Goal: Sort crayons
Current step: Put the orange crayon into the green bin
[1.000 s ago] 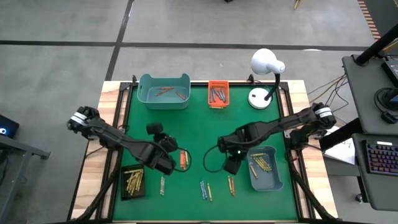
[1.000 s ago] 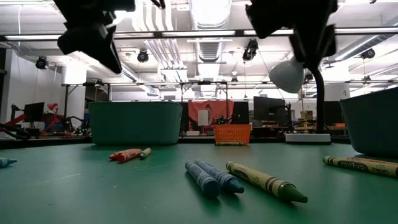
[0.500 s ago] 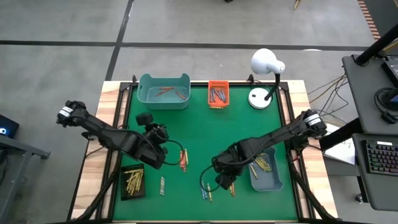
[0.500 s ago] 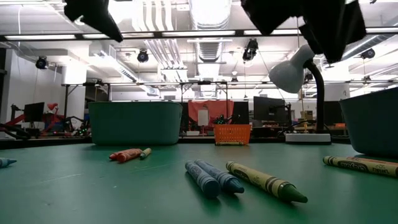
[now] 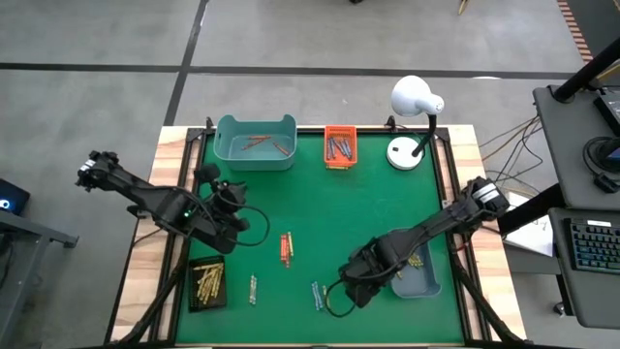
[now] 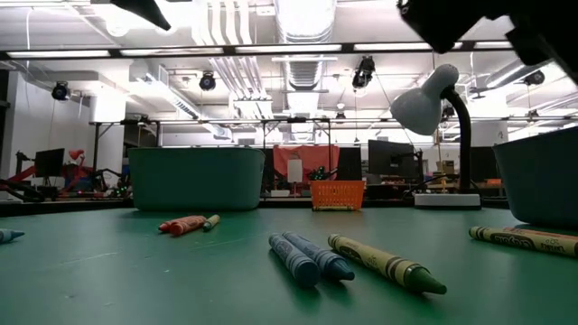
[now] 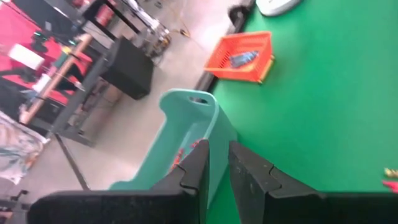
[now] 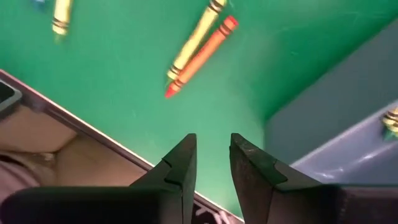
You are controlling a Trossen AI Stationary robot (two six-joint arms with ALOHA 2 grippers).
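Crayons lie loose on the green mat: red ones (image 5: 286,247) (image 6: 181,224), blue ones (image 5: 317,295) (image 6: 307,255), a yellow-green one (image 6: 384,262) and a pale one (image 5: 253,288). My left gripper (image 5: 231,206) (image 7: 214,155) hangs high by the table's left edge, pointing toward the teal bin (image 7: 186,155). Its fingers are shut to a narrow slit, and whether anything sits between them does not show. My right gripper (image 5: 347,293) (image 8: 208,146) points down near the front edge, open and empty, short of a yellow crayon (image 8: 198,38) and a red crayon (image 8: 200,57).
The teal bin (image 5: 255,142) with red crayons and an orange basket (image 5: 339,145) stand at the far edge. A black tray (image 5: 206,281) holds yellow crayons at near left. A blue-grey bin (image 5: 418,279) (image 8: 336,143) sits beside my right gripper. A white lamp (image 5: 415,102) stands far right.
My left gripper has risen and drawn away from the red crayons toward the table's left and far edges, tipping up toward the teal bin. My right gripper has swung from beside the blue-grey bin toward the near edge, rolling as it went. No crayon has moved.
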